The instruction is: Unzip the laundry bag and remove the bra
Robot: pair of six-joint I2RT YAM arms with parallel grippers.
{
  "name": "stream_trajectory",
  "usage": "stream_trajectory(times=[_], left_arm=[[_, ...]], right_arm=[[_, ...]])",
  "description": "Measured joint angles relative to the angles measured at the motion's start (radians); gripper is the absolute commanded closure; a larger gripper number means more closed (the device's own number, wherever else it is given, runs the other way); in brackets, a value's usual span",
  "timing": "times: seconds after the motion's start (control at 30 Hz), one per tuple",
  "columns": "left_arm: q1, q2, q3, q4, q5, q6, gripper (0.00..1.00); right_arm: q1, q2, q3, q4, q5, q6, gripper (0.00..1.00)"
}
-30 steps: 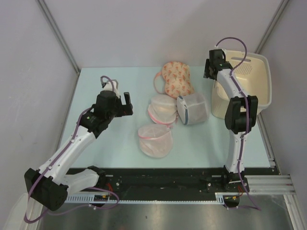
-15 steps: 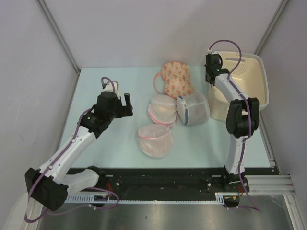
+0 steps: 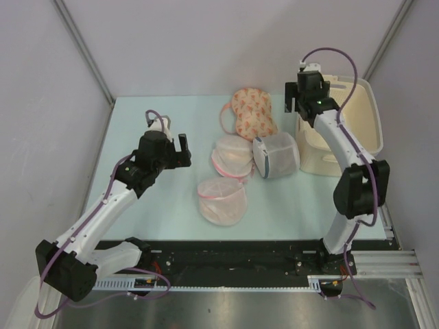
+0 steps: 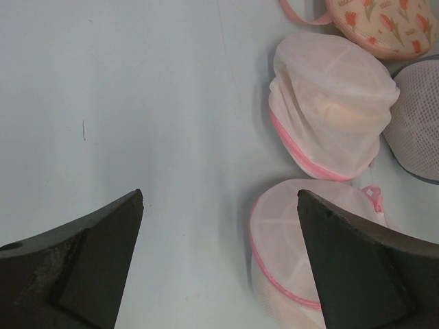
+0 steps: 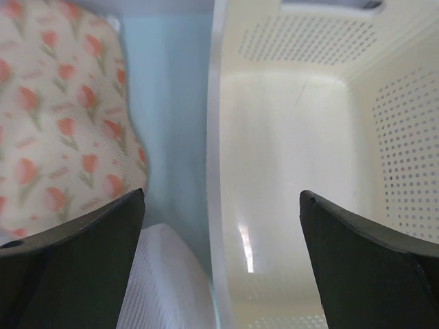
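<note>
The laundry bag point(image 3: 276, 155), a white mesh dome with a grey zip rim, lies on the table right of centre; it also shows at the left wrist view's right edge point(image 4: 418, 123) and low in the right wrist view point(image 5: 164, 281). The bra is visible. My left gripper point(image 3: 184, 145) hovers open over bare table left of the pouches point(image 4: 220, 195), with nothing between its fingers. My right gripper point(image 3: 302, 101) stands open and empty above the basket's left rim point(image 5: 221, 194), behind the laundry bag.
Two round mesh pouches with pink trim point(image 3: 232, 156) point(image 3: 221, 200) lie left of the laundry bag. A peach patterned bra point(image 3: 252, 113) lies behind them. A cream perforated basket point(image 3: 360, 130) stands at the right, against the table edge.
My right gripper has risen above the basket's left rim, and the basket sits slightly shifted. The left arm has not moved.
</note>
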Motion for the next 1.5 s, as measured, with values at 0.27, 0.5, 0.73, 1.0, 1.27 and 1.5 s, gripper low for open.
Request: stream_trajectory(times=[0.27,0.5,0.73,1.0,1.27,1.5], left_arm=[[0.000,0.005,0.000,0.001,0.032,-0.003,0.00],[0.000,0.032,0.000,0.001,0.079,-0.004,0.00],[0.000,0.040,0.008,-0.003,0.114,0.001,0.00],[0.000,0.076,0.053,-0.014,0.103,0.017,0.00],[0.024,0.076,0.053,-0.012,0.097,0.035,0.00],[0.049,0.076,0.052,-0.008,0.172,0.033,0.00]], right_arm=[[0.184,-0.389,-0.114,0.000,-0.002,0.070,0.00],[0.344,-0.513,-0.330,-0.039,-0.026,0.185,0.01],[0.447,-0.509,-0.490,-0.070,-0.043,0.294,0.03],[0.484,-0.446,-0.526,-0.010,0.004,0.330,0.18],[0.465,-0.426,-0.557,0.027,0.070,0.329,0.24],[0.414,-0.490,-0.621,0.051,0.055,0.341,0.23]])
